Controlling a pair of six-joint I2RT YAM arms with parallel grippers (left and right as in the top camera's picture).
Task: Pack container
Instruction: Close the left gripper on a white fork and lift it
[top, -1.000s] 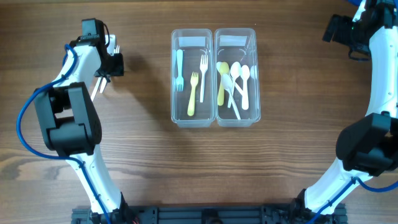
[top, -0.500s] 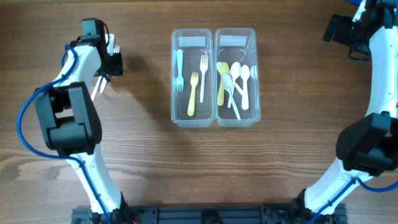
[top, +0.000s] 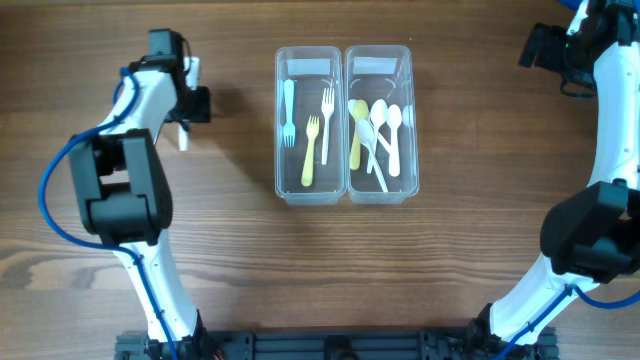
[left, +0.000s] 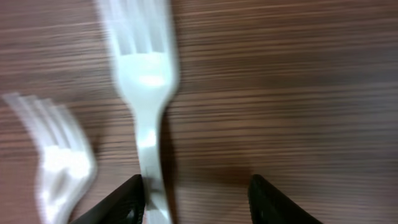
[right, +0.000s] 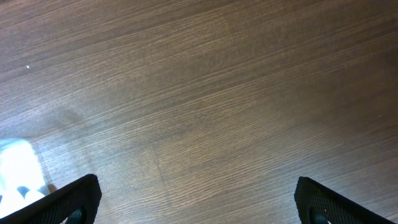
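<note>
While the left fingers (left: 121, 202) hang low over the counter (top: 450, 270) at its left side, they stand apart, and the gap between them is mostly bare wood. A white fork (left: 146, 93) lies on the counter with its tines pointing away from the wrist camera. Its handle runs back to just inside one finger, touching or nearly touching it, while the other finger is well clear — no pinch visible. The frame is blurred, so actual contact cannot be confirmed. A second white fork (left: 59, 165) lies beside the first, outside the fingers.

Two clear containers sit side by side, touching, mid-counter and well to the right of these forks. The left container (top: 282, 150) holds a blue fork (top: 288, 110), a packed white fork (top: 326, 120) and a yellow fork (top: 310, 155). The right container (top: 408, 150) holds a yellow spoon (top: 356, 135) and white spoons (top: 393, 135).

The right fingers (right: 74, 199) are spread wide over bare wood at the far right corner — nothing between them.
</note>
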